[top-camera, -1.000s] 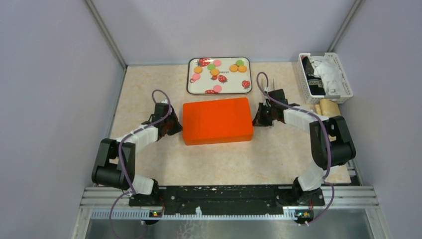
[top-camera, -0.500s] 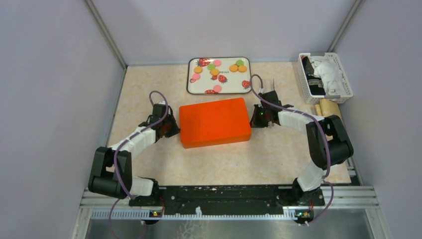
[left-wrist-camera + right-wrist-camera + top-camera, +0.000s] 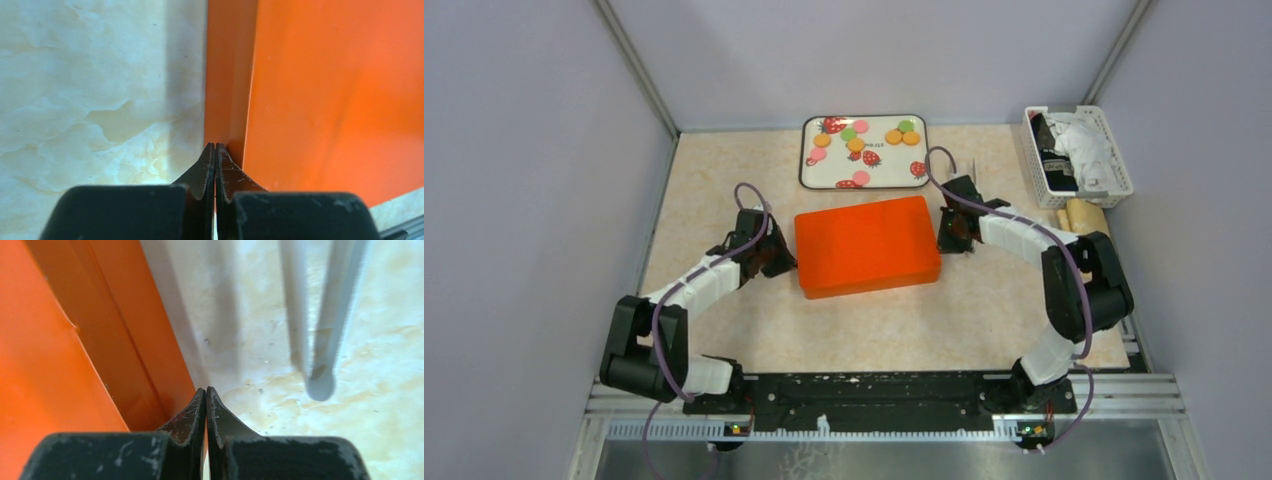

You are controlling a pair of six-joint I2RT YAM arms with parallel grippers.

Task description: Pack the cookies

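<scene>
Orange box (image 3: pixel 867 246) sits mid-table between both arms. The left gripper (image 3: pixel 215 146) and right gripper (image 3: pixel 206 390) are each pinched fully together, with their tips at its side walls. Pink, green and orange cookies (image 3: pixel 856 145) lie scattered on the strawberry-print tray (image 3: pixel 805 150) just behind it.

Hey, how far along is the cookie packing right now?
Nothing looks packed yet. The cookies in view lie on the strawberry tray at the far side, and the orange box looks closed. In hand: the left gripper and right gripper, both shut, have their tips at the box's opposite sides, near the lid's edge. Left to do: open the box and move every cookie in.
</scene>
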